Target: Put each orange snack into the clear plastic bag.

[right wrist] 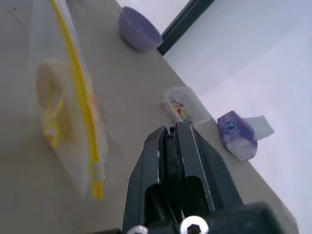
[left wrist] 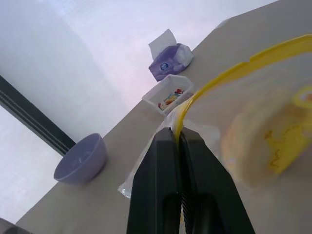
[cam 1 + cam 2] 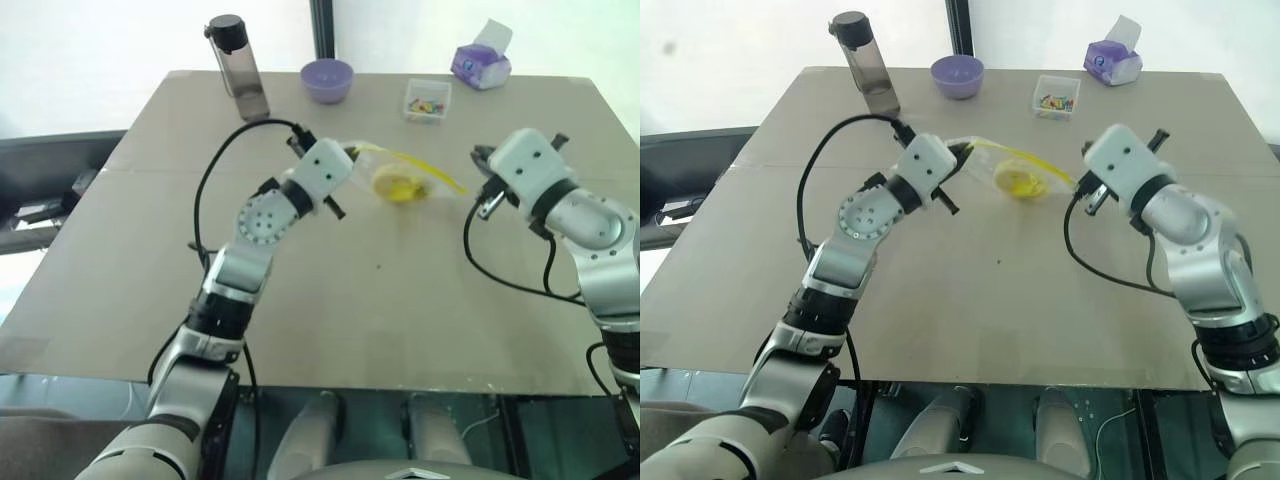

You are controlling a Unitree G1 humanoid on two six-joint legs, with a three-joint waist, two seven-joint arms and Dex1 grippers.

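1. Bright white walls stand behind a tan bench (image 3: 330, 300), seen from above by the head camera.
2. Far left of the bench: a dark drinking bottle (image 3: 238, 67) stands upright near the far edge, with a purple bowl (image 3: 327, 80) just to its right.
3. Left end effector (image 3: 350, 155): fingers pressed together, pinching the left end of the clear plastic bag (image 3: 400, 175) at its yellow strip (image 2: 234, 73), as the left wrist view shows.
4. The bag hangs from the left end effector alone, apparently lifted off the bench. Its long axis runs left to right, with the yellow strip along the upper edge.
5. The orange snack (image 3: 400, 186) lies inside the bag, near its middle and slightly nearer the left end effector. It shows through the plastic in both wrist views.
6. Right end effector (image 3: 482, 188): fingers pressed together. It sits at the right end of the strip; no plastic lies between the fingers.
7. Beyond the bag: a small clear box of coloured bits (image 3: 428, 100) and a purple tissue pack (image 3: 481, 62) stand well apart from both arms.
8. Judgement: the one visible snack appears bagged, and nothing on the bench obstructs lowering the bag.
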